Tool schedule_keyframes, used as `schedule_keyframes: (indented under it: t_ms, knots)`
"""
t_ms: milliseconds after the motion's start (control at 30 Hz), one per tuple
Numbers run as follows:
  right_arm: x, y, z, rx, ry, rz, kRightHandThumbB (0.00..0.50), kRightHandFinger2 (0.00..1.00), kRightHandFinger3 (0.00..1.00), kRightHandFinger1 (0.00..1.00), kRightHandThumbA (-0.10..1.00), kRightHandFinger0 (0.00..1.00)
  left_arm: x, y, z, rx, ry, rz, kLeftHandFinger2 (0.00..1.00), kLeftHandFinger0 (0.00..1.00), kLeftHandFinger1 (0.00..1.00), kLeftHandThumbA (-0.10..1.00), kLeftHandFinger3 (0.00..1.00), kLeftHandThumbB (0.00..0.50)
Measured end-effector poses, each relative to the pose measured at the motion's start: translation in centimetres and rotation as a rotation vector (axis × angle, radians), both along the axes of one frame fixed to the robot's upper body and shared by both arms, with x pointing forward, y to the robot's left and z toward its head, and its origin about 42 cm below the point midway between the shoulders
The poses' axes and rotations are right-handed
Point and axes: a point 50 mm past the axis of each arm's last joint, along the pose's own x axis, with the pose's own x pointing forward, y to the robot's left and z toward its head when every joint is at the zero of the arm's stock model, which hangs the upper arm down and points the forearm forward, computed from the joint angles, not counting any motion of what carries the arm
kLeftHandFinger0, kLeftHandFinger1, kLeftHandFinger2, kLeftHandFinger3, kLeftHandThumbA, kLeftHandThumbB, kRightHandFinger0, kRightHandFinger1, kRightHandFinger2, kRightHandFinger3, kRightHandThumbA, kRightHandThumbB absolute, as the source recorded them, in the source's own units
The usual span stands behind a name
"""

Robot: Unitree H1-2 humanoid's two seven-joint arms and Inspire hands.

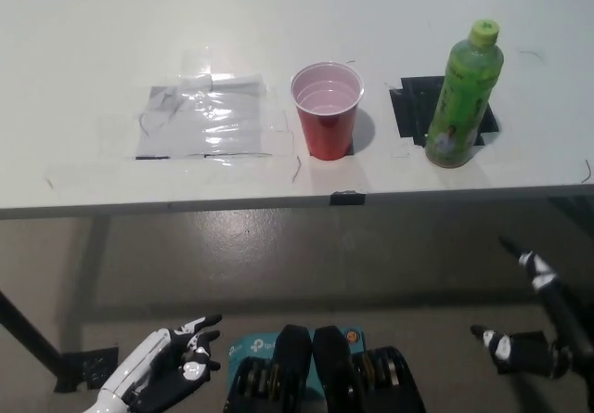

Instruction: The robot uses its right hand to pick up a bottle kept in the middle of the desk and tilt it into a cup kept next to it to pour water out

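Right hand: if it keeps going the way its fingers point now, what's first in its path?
Likely the desk's front edge, right of the green bottle. The right hand sits below desk level, fingers aimed up-left; depth is unclear.

Single head view, looking steeply down and forward from above the desk (83, 23). Its near edge crosses mid-frame; floor fills the lower half, where both hands enter at the bottom corners. No second view.

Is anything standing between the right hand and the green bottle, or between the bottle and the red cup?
Nothing visible does. The right hand hangs below the desk edge, open, with bare desk ahead of the green bottle. The red cup stands beside the bottle, only bare surface between them. The left hand rests low, open.
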Motion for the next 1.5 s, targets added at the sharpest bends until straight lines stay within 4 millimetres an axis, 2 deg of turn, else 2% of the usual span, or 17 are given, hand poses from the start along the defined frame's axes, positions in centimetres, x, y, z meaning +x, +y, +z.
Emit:
schedule_keyframes:
  t_ms: [167,200,433,667,833,967,1133,1267,1500]
  knots:
    - [4.0,0.6,2.9,-0.050,-0.083,-0.079,0.500,1.00,1.00,1.00,1.00,1.00,0.0,0.0,0.0,-0.001,0.002,-0.005,1.00,0.75,0.93,1.00,1.00,0.408]
    - [4.6,0.7,3.3,-0.051,-0.091,-0.094,0.500,1.00,1.00,1.00,1.00,1.00,0.0,0.0,0.0,-0.001,0.003,-0.005,1.00,0.75,0.93,1.00,1.00,0.422]
    - [10.7,0.6,5.9,0.035,-0.101,-0.241,0.500,1.00,1.00,1.00,1.00,1.00,0.0,-0.1,-0.1,-0.001,0.007,-0.009,1.00,0.76,0.94,1.00,1.00,0.415]
    - [15.4,0.0,7.2,0.080,-0.049,-0.307,0.500,1.00,1.00,1.00,0.89,1.00,-0.2,-0.4,-0.2,-0.003,0.014,-0.025,1.00,0.75,0.94,1.00,1.00,0.420]
    - [17.2,0.2,6.6,0.155,0.010,-0.339,0.500,1.00,1.00,1.00,0.83,1.00,-0.2,-0.5,-0.2,-0.004,0.015,-0.031,0.97,0.74,0.92,1.00,1.00,0.425]
    - [18.5,0.6,5.8,0.199,0.062,-0.354,0.500,1.00,1.00,1.00,0.83,1.00,-0.2,-0.6,-0.3,-0.004,0.017,-0.035,0.96,0.73,0.91,1.00,1.00,0.438]
    - [18.7,1.7,5.9,0.228,0.071,-0.349,0.500,1.00,1.00,1.00,0.79,1.00,-0.3,-0.7,-0.3,-0.005,0.019,-0.043,0.96,0.74,0.92,1.00,1.00,0.433]
    - [18.8,3.1,5.7,0.224,0.081,-0.323,0.500,1.00,1.00,1.00,0.83,1.00,-0.3,-0.8,-0.3,-0.005,0.020,-0.046,0.95,0.75,0.92,1.00,1.00,0.451]
    - [19.3,4.6,6.5,0.180,0.064,-0.287,0.500,1.00,1.00,1.00,0.81,1.00,-0.3,-1.0,-0.4,-0.006,0.023,-0.057,0.94,0.75,0.92,1.00,1.00,0.436]
